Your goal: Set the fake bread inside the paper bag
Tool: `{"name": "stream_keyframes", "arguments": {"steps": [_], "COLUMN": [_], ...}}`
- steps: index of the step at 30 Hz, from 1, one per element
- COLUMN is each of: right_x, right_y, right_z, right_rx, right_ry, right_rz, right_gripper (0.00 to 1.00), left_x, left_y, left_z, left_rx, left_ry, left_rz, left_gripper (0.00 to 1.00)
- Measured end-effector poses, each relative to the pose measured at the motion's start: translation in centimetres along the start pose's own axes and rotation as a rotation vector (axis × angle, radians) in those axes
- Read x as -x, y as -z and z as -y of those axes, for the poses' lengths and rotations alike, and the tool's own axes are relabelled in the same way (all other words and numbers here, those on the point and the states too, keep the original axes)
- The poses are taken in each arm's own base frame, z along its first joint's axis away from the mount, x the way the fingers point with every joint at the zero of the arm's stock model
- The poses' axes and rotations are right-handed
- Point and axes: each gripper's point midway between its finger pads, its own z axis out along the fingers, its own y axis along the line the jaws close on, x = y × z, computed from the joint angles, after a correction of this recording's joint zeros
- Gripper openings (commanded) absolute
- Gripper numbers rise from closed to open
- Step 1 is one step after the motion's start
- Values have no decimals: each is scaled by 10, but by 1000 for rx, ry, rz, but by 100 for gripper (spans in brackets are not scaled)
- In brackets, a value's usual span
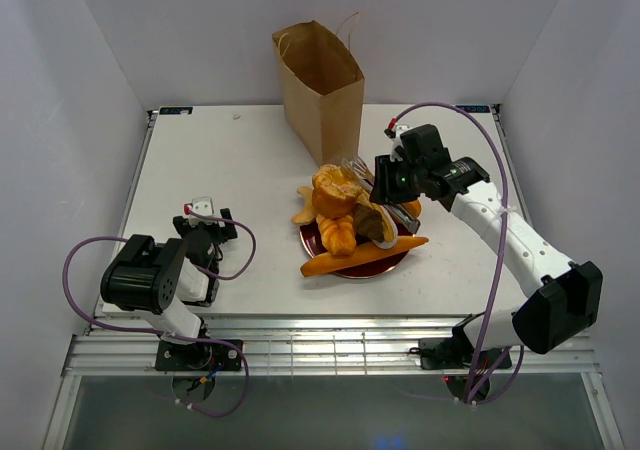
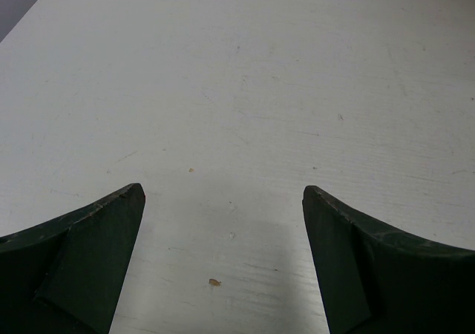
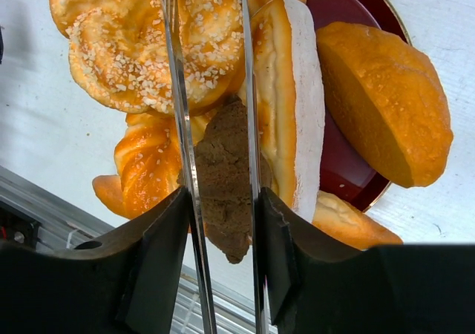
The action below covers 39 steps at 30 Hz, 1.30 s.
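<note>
Right wrist view: the right gripper (image 3: 223, 237) clamps metal tongs (image 3: 178, 89) with their tips at the sesame-topped bread piece (image 3: 223, 163) on the red plate (image 3: 341, 7), presumably to lift it. The left gripper (image 2: 223, 223) gapes idle.

A lab test booth: white table (image 1: 200, 170) boxed by plain walls (image 1: 60, 120).

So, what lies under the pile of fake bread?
A dark red plate; only its outer parts show. The fake bread covers its middle, so anything else beneath is hidden.
</note>
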Motion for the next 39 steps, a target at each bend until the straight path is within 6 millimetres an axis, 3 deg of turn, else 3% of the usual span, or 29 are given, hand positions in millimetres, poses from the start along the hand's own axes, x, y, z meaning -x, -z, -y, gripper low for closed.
{"name": "stream_keyframes", "arguments": {"steps": [5,11,14,31,35,39], "right_x": [-2,-2,1,30,29,24], "right_y": [-2,-1,2,25,28,28], "right_z": [-2,-4,-6,-19,-18,-15], "right_rx": [14,22,28,62,60,46], "right_ry": [-1,-1,1,24,32,28], "right_rz": [-14,-16,-11,77,75,58], "right_gripper": [36,12,8,8,36,43], "left_x": [0,0,0,0,0,0], "left_y": [0,0,0,0,0,0], "left_z": [0,0,0,0,0,0], "left_rx": [0,0,0,0,0,0], "left_ry": [0,0,0,0,0,0], "left_rz": [0,0,0,0,0,0], "left_gripper": [98,98,98,98,98,98]}}
